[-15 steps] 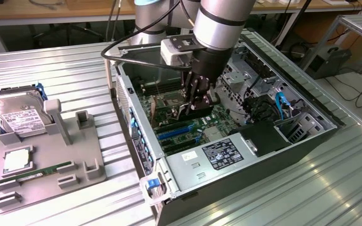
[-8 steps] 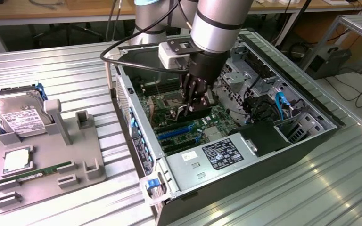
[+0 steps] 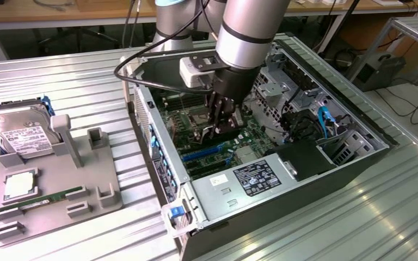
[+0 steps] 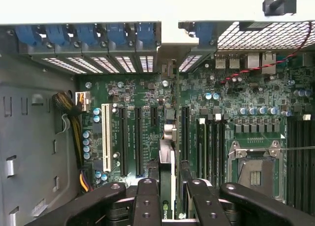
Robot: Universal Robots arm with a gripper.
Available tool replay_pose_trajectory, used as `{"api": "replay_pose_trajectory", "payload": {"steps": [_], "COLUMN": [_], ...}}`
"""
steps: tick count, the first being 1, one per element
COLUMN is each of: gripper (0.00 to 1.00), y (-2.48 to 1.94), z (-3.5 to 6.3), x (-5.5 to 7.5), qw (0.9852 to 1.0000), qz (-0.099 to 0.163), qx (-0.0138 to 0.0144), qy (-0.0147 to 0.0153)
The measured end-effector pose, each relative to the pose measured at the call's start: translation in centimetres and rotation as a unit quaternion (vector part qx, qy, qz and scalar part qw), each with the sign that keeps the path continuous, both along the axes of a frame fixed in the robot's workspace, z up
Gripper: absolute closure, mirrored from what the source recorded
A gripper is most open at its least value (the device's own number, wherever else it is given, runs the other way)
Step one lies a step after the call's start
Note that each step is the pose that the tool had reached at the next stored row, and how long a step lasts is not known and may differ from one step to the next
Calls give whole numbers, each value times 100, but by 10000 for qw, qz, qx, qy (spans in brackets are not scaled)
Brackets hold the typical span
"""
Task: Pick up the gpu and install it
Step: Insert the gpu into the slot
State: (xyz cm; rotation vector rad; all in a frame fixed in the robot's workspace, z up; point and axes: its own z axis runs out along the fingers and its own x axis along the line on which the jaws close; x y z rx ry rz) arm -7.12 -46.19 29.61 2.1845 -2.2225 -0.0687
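gpu (image 4: 168, 167): edge-on, upright over motherboard (image 4: 236, 93) slots.
tool (image 3: 220, 124): clamped on gpu, inside computer case (image 3: 354, 157).

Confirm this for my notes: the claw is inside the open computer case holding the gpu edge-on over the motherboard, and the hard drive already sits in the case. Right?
Not quite. The hard drive is not in the case; the exterior view shows it on the grey holder on the table, at that view's left. The rest holds: the claw is inside the open computer case, holding the gpu edge-on over the motherboard.

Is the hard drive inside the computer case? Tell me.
No, the hard drive rests on the grey holder outside the computer case.
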Motion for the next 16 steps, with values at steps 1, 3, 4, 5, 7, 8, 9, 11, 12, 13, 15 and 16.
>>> {"api": "replay_pose_trajectory", "payload": {"steps": [1,3,4,5,7,8,9,11,12,13,15,16], "gripper": [74,74,74,74,74,74,74,74,74,74,74,74], "y": [0,0,0,0,0,0,0,1,2,3,4,4], "z": [-14,-22,-24,-39,-64,-74,-84,-104,-115,-124,-143,-152], "x": [-2,-7,-9,-16,-19,-20,-21,-23,-24,-24,-27,-29], "qw": [10000,10000,10000,10000,10000,10000,10000,10000,10000,10000,10000,10000], "qz": [6,15,17,19,25,27,30,35,38,41,44,47], "qx": [0,-5,-8,-6,-7,-7,-7,-8,-9,-9,-8,-8], "qy": [0,0,0,-1,-1,-2,-4,-10,-14,-18,-25,-31]}}
